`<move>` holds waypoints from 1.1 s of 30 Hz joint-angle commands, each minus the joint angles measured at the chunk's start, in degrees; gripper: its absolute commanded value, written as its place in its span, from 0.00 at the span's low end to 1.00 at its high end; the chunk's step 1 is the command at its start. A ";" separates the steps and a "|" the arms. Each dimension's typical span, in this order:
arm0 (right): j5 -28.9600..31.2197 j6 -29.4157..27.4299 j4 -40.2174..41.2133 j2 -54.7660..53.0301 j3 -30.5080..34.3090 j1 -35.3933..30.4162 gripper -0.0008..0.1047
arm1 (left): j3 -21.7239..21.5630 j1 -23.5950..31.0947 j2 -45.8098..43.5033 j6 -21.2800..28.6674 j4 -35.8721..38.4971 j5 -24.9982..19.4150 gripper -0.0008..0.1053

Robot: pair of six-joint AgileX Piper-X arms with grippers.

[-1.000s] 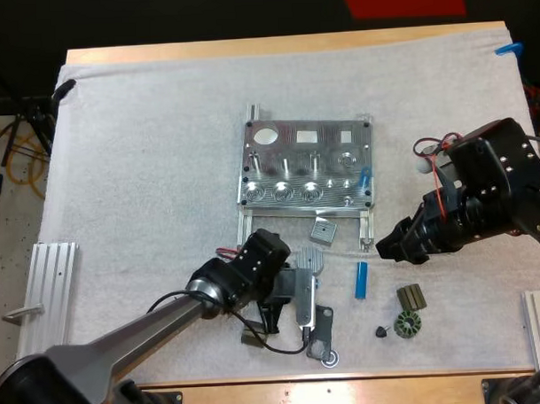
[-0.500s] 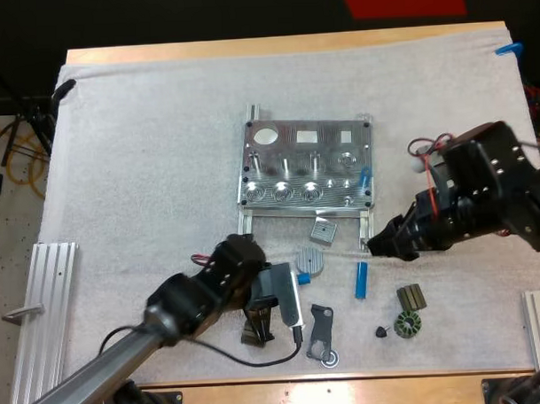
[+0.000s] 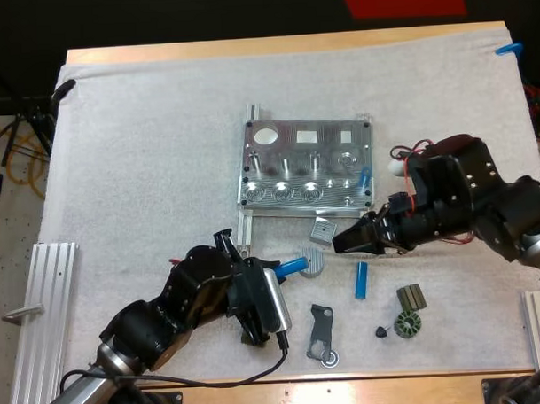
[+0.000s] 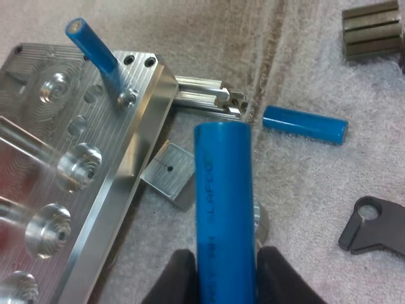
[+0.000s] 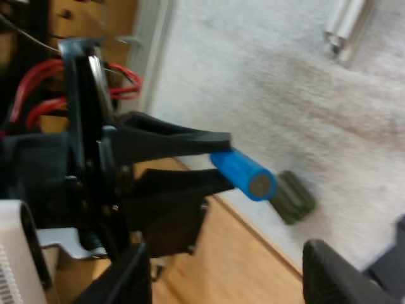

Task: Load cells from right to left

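The light is bright and even over the white mat (image 3: 144, 153). It seems to come from above. Shadows are soft and small, close under the metal fixture (image 3: 306, 163) and the small dark parts (image 3: 321, 333). White glare spots shine on the fixture's near row. The blue cylinder (image 4: 224, 209) has a pale streak. Past the table (image 3: 247, 48) it is dark.

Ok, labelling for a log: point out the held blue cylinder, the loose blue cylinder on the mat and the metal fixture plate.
held blue cylinder (image 4: 224, 209), left wrist view, mid-body.
loose blue cylinder (image 3: 361, 279), high view, middle of its length.
metal fixture plate (image 3: 306, 165), high view, machined top face.
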 commanded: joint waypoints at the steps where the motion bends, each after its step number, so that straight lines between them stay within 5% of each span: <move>1: -2.04 1.29 -2.36 -0.35 1.04 0.10 0.50 | -0.16 -0.03 -0.46 -1.38 0.11 0.10 0.01; 12: 4.93 5.31 -10.97 -0.35 7.06 9.20 0.50 | -0.16 -0.03 -0.44 -2.28 -0.32 0.10 0.01; 33: 3.66 9.69 -16.98 5.61 7.12 9.25 0.51 | -0.16 -0.03 -0.44 -2.13 -1.84 2.33 0.01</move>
